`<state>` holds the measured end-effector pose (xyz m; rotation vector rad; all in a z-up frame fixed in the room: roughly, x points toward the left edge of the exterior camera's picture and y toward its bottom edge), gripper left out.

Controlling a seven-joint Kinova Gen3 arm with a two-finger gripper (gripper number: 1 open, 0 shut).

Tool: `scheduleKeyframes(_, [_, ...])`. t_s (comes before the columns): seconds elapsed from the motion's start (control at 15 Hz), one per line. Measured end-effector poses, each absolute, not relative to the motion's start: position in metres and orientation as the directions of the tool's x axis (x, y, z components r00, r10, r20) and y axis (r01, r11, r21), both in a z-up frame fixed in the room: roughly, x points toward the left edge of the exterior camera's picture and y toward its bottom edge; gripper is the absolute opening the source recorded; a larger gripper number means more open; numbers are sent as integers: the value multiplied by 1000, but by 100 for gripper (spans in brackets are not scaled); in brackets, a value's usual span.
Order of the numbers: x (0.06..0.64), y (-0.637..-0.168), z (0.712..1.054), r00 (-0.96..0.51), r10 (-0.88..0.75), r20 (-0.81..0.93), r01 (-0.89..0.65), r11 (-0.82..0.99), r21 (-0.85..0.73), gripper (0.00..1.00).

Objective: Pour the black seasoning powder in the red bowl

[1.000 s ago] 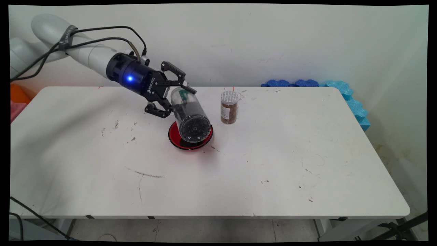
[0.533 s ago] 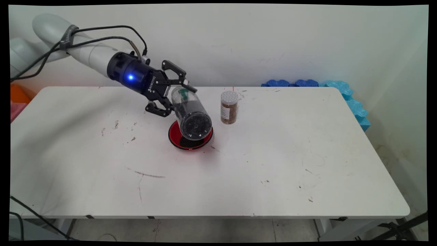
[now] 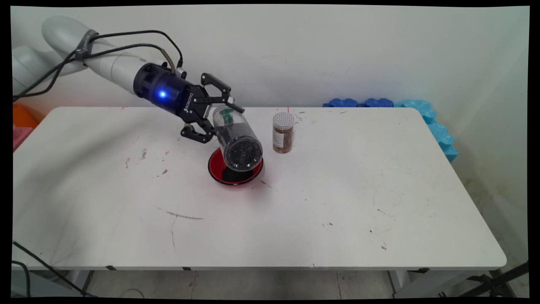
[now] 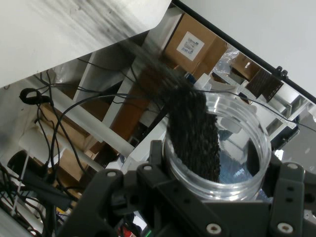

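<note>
My gripper [image 3: 221,120] is shut on a clear plastic jar [image 3: 236,137] holding small black grains. The jar is tilted with its closed base toward the camera, just above a red bowl [image 3: 219,172] on the table. Some black grains lie inside the bowl. In the hand view the jar [image 4: 217,148] sits between my fingers [image 4: 291,197], and the black grains are piled along its side wall. A smaller jar with a white perforated lid and brown contents [image 3: 283,132] stands upright to the right of the bowl.
The white table [image 3: 337,202] carries scuff marks. Blue foam pieces [image 3: 400,105] line the back right corner by the wall. An orange object [image 3: 23,116] sits off the table's left edge.
The gripper and the tilted jar have shifted a little right above the bowl. More of the bowl's inside with black grains shows now.
</note>
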<state>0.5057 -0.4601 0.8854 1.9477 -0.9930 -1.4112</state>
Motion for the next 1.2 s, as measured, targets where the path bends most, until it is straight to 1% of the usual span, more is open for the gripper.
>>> scheduleKeyframes(0.53, [506, -464, 882, 171, -832, -527, -271, -554, 787, 0])
scheduleKeyframes(1.2, [508, -469, 875, 97, -929, -358, -369, -368, 854, 0])
